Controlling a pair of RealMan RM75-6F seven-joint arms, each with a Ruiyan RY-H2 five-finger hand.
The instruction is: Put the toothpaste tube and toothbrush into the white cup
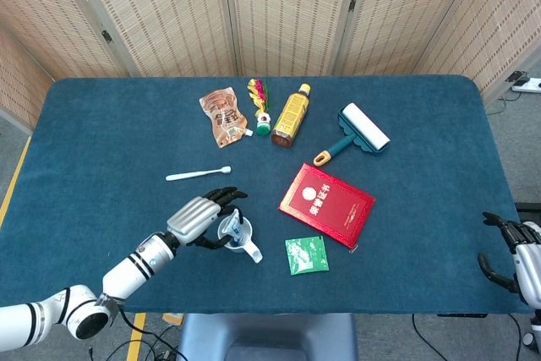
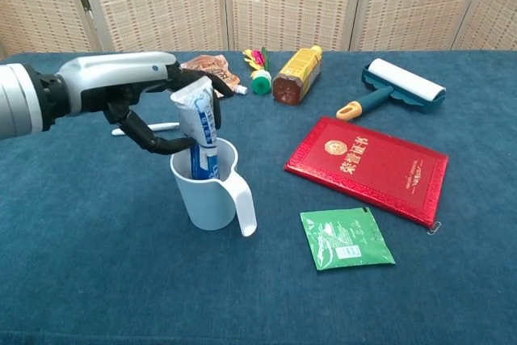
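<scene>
Nearest the robot on the blue surface (image 2: 97,264), a green sachet (image 2: 346,237) lies flat, just right of the white cup (image 2: 212,191). That cup stands upright with its handle turned toward the camera and to the right. Standing in it, lower end down inside and upper end rising above the rim, is the toothpaste tube (image 2: 199,123), leaning slightly left. The left hand (image 2: 149,103) reaches in from the left at cup height, its dark fingers (image 2: 153,141) curled around the tube's upper part and holding it above the rim. From the head view, the same hand (image 1: 205,214) covers only a small part of the cup.

At the far right edge of the head view, the right hand (image 1: 511,247) hangs off the side of the surface, well apart from everything, fingers loosely curled with nothing between them; how far they are closed I cannot tell.

Right of the cup, a red booklet (image 2: 367,166) with a gold emblem lies flat. Behind the left hand, the toothbrush (image 1: 198,174) lies on the cloth, still outside the cup, pointing roughly left to right.

Farther back sit a brown snack pouch (image 1: 224,114), a small red, yellow and green item (image 1: 259,103), an amber bottle (image 1: 290,115) on its side, and a teal lint roller (image 1: 355,133) with a white roll and orange-tipped handle.
</scene>
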